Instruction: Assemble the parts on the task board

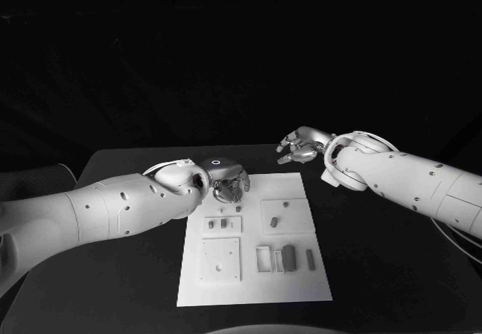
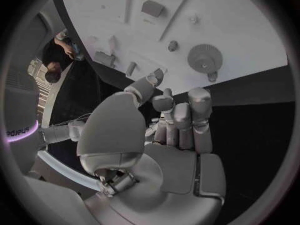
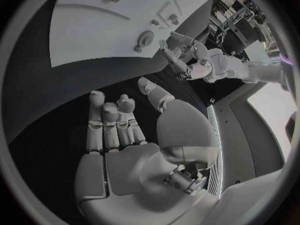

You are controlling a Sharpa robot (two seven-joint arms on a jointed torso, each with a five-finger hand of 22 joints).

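White task board (image 1: 301, 278), black table (image 1: 382, 278)

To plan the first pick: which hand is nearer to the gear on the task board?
Left. The left hand hovers over the board's far end, just beside the gear. The right hand hangs past the task board, over the black table.

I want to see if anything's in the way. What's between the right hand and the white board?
Nothing. In the right wrist view, bare black table lies between the right hand and the board.
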